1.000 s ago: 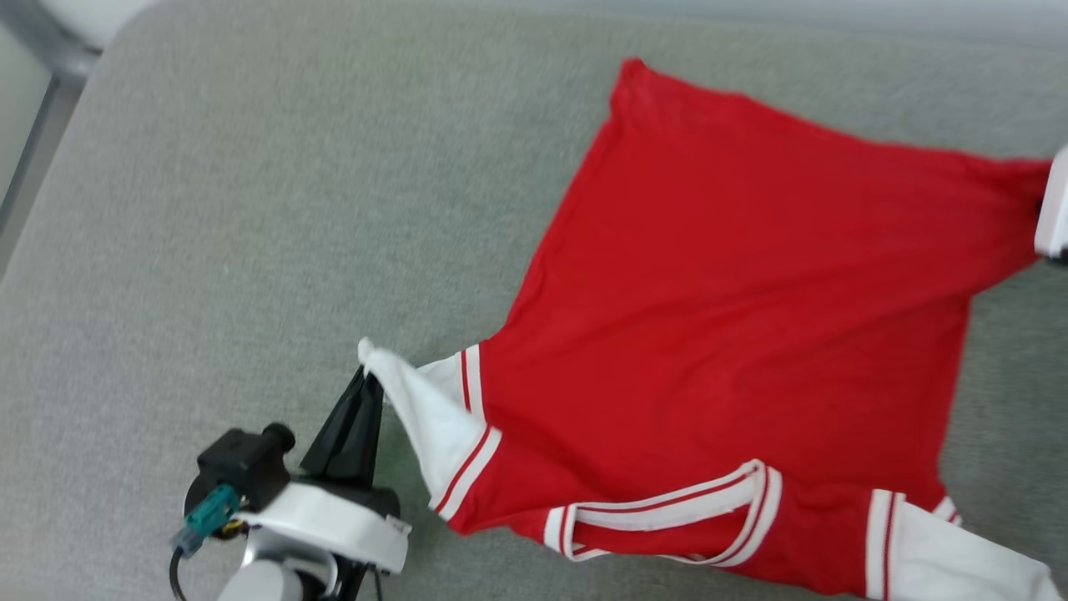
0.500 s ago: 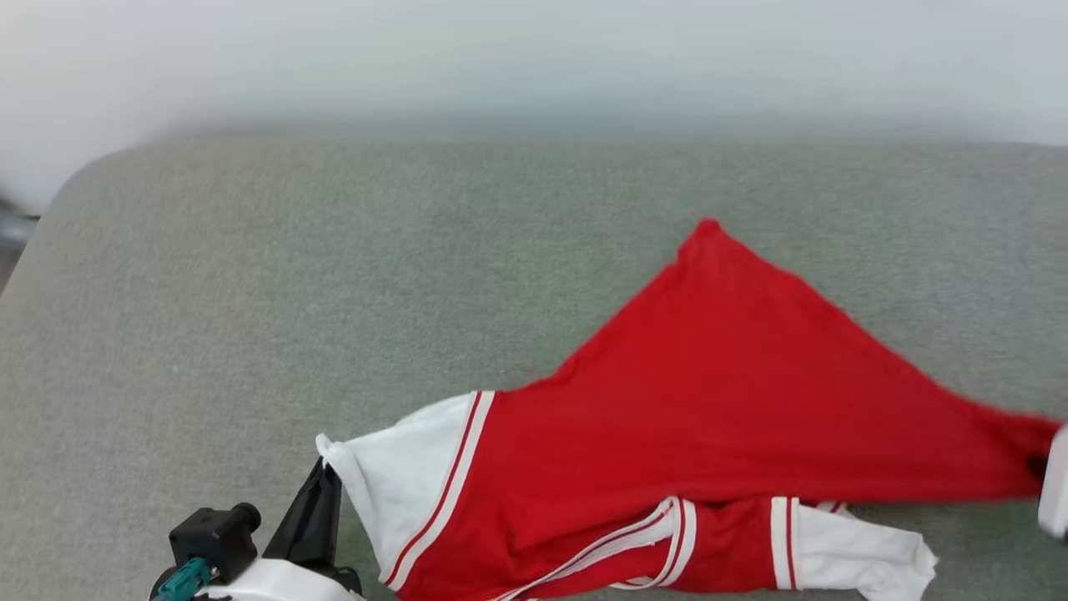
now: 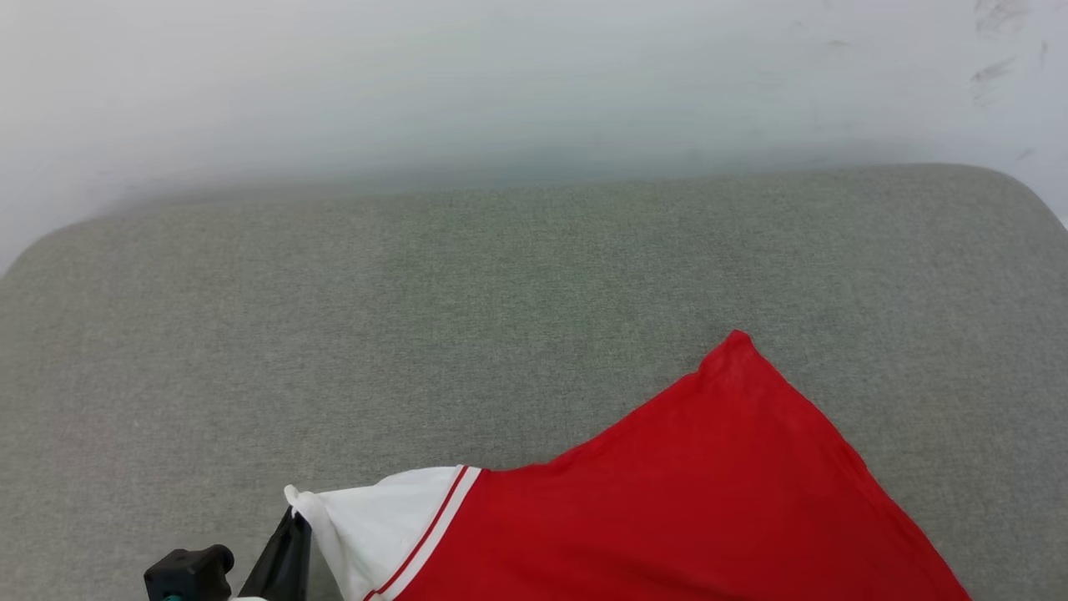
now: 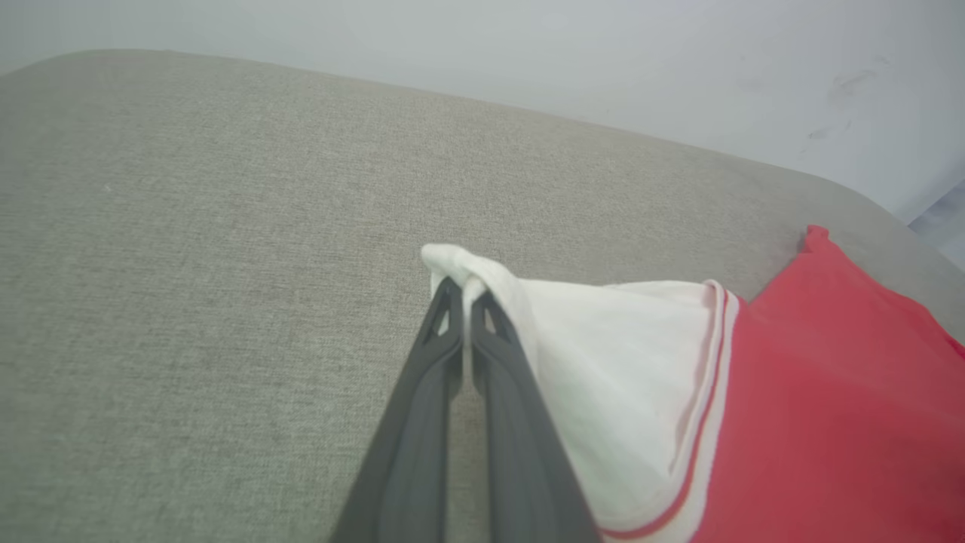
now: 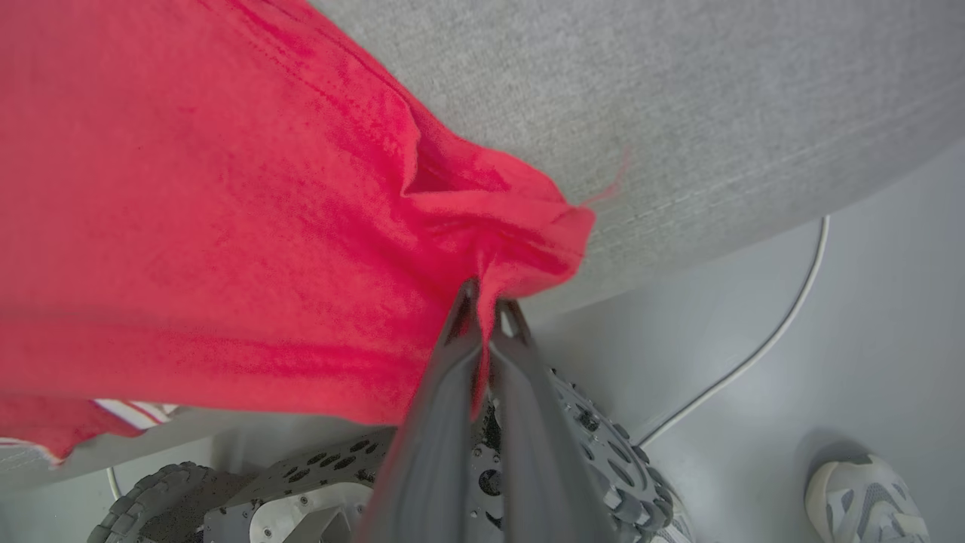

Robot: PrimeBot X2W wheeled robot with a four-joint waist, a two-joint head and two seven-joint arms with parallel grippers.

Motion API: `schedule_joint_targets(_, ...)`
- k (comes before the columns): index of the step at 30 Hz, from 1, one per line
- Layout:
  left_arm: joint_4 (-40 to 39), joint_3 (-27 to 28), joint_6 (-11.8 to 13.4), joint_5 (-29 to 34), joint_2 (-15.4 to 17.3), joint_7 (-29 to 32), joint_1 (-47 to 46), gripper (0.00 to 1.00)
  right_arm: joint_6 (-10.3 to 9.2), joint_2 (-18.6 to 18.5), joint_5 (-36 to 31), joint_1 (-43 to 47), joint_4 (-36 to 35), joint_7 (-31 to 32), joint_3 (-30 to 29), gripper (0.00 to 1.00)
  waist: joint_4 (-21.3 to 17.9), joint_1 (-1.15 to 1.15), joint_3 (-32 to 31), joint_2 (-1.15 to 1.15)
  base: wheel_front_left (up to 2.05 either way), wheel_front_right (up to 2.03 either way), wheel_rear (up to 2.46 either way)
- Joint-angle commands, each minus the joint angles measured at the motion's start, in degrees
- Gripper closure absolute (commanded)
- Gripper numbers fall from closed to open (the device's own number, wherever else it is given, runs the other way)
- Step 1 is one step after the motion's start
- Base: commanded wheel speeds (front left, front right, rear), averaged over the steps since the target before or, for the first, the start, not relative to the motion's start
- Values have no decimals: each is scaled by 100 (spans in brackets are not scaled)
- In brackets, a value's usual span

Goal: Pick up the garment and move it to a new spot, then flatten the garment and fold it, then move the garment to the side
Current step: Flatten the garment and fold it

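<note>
Jersey (image 3: 667, 501) stretched for flattening: my left gripper (image 4: 464, 290) clamps its white sleeve tip (image 4: 460, 262), my right gripper (image 5: 486, 298) clamps a red corner (image 5: 543, 226).

The garment (image 3: 709, 501) was plain red, its sleeve (image 3: 380, 517) white with red-striped trim, against the speckled grey-green cushion (image 3: 334, 334) beneath.

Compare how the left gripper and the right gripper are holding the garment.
The left gripper pinches the tip of the white sleeve; the right gripper pinches bunched red fabric. The left gripper sits over the grey cushion; the right gripper hangs at its edge, with the floor below. Both are shut on the garment.
</note>
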Motion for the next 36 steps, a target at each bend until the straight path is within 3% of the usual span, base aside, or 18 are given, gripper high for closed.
schedule_joint_targets(1,-36,4,5,-14,31,20,17,100,-4,61,32,82,-32,-183,53,74,-20,1,20,0,0,0,0)
schedule_joint_targets(2,-46,-12,4,-11,29,41,11,100,-4,76,25,117,-27,-346,60,55,-25,1,29,0,0,0,0)
schedule_joint_targets(3,-55,-23,4,-12,30,43,0,100,-4,93,48,159,22,-475,110,0,-32,1,39,0,0,0,0)
schedule_joint_targets(15,-214,-151,-40,27,62,78,-263,100,-3,96,-63,-660,496,-3594,728,0,-3,1,249,0,0,0,0)
schedule_joint_targets(21,-336,-203,-87,47,78,51,-515,100,-3,-108,-176,-1555,1248,-4461,1100,0,116,1,572,0,0,0,0)
schedule_joint_targets(24,-380,-241,-109,75,76,53,-622,100,-3,-237,-80,-1947,1492,-4488,1293,0,191,1,719,0,0,0,0)
schedule_joint_targets(29,-406,-327,-216,53,49,31,-907,100,-3,-801,197,-2875,2020,-4041,1831,0,378,1,1002,0,0,0,0)
schedule_joint_targets(36,-318,-412,-337,65,71,-8,-1266,100,-3,-1483,638,-4036,2539,-2026,2824,0,593,1,1308,0,0,0,0)
